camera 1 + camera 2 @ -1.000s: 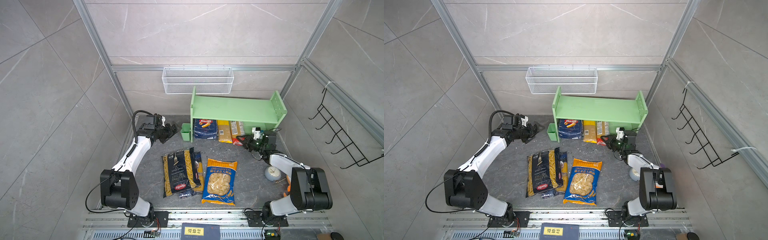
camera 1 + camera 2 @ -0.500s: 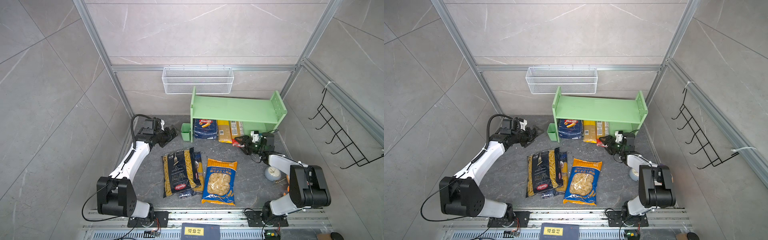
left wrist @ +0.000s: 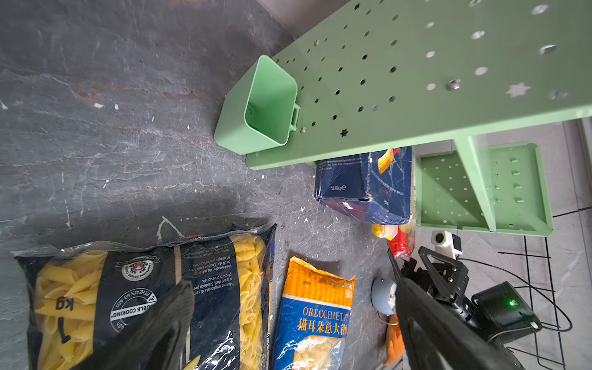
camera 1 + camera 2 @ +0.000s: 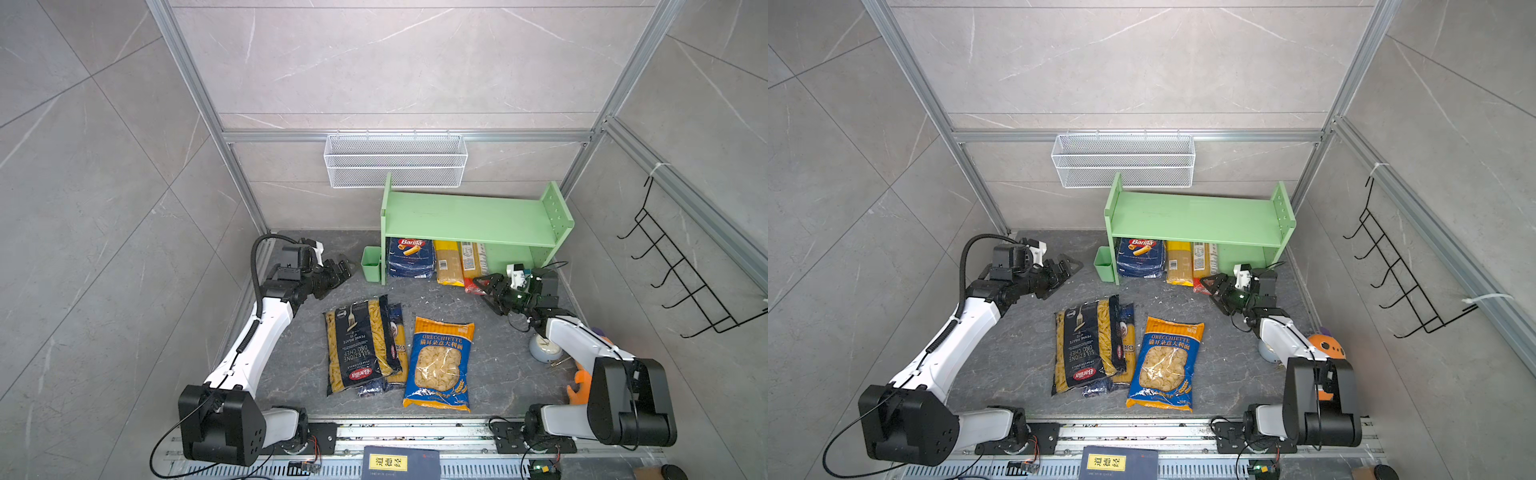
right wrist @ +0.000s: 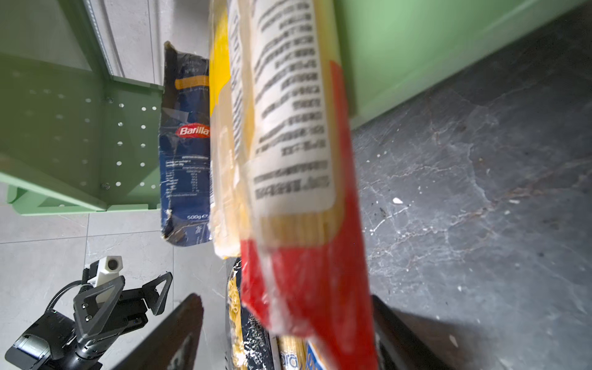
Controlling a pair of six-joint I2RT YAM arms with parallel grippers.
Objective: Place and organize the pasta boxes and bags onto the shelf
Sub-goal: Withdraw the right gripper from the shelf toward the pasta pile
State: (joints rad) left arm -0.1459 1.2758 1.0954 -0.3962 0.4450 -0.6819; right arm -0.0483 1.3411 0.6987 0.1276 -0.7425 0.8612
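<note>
Carton [image 4: 409,257], two slim packs [image 4: 448,262] shelved, 12 o'clock; three bags [image 4: 357,345] remain, 6 o'clock. Left gripper [image 4: 343,270], right gripper [image 4: 484,286] agape, empty.

left pincer [image 4: 340,275]: spread wide; right pincer [image 4: 483,291]: jaws parted

blue carton [image 4: 409,258], spaghetti packs [image 4: 449,264] under shelf [image 4: 469,218]
</note>
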